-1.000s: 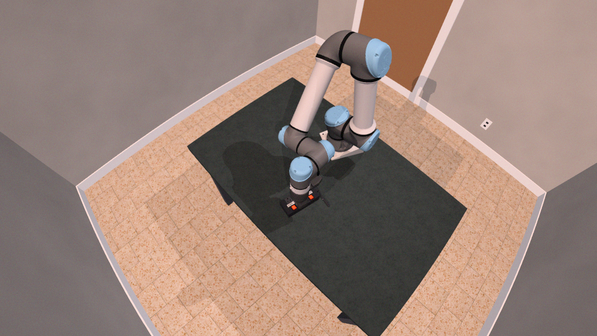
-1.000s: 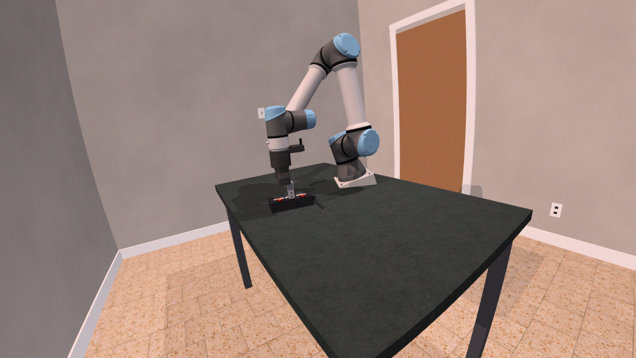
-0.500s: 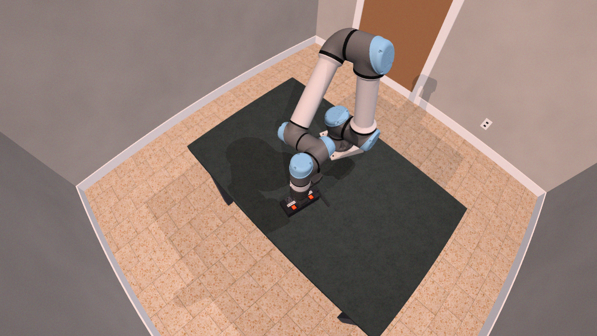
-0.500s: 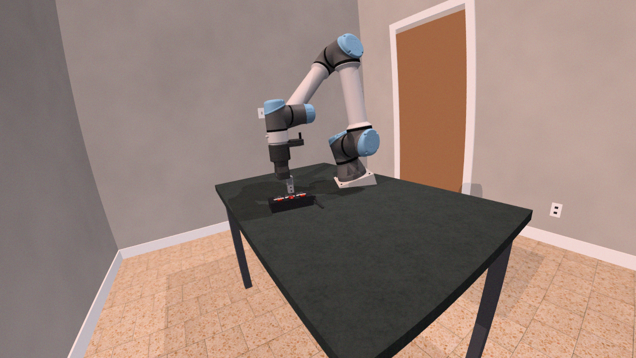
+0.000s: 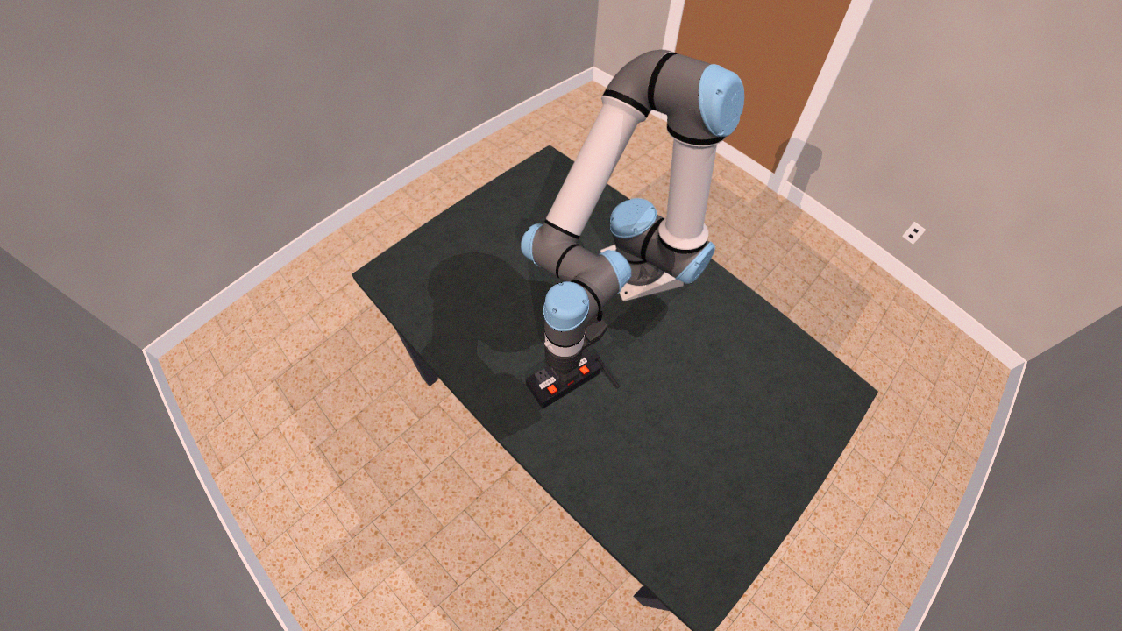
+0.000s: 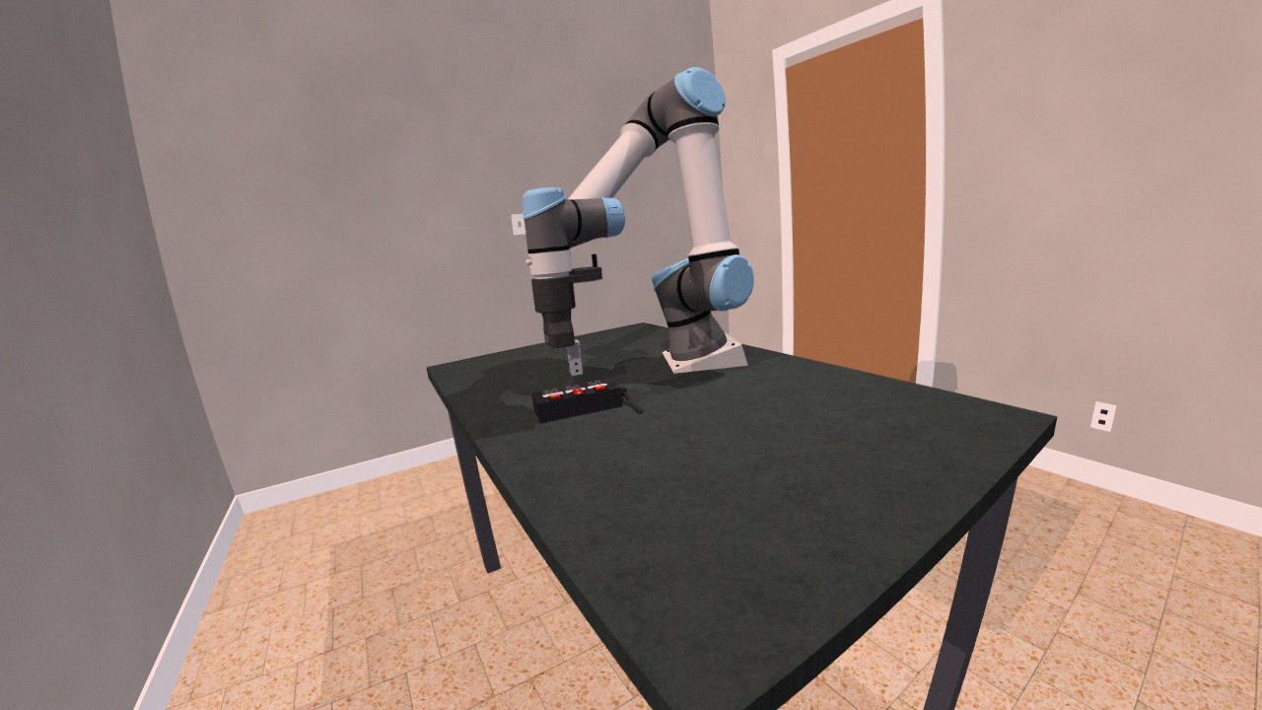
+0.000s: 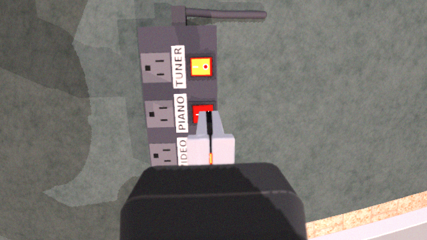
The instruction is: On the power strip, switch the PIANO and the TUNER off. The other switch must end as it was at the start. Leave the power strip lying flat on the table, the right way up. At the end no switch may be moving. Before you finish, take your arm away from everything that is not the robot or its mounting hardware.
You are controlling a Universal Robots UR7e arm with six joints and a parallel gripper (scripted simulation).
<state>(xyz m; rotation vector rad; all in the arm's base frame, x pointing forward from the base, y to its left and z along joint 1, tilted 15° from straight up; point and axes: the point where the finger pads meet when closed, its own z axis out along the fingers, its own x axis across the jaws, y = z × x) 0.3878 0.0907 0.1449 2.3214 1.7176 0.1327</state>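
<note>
— Near the table's (image 6: 882,459) far left corner, the gripper (image 7: 209,115), fingers pressed together on nothing, hangs over the piano switch (image 7: 199,110) on the power strip (image 7: 160,90).

— Risk?

— The tuner switch (image 7: 201,67) glows yellow (seemingly on). An off-centre push could skid the strip, or clip the video switch, hidden beneath the fingers.

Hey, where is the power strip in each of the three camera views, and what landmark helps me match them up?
Top: power strip lies just below the wrist, left of the table's middle.
Exterior: power strip lies near the table's far left corner, under the shut gripper.
Wrist: power strip runs vertically, upper centre.
Shared landmark: its cord stub, also seen at and.
</note>
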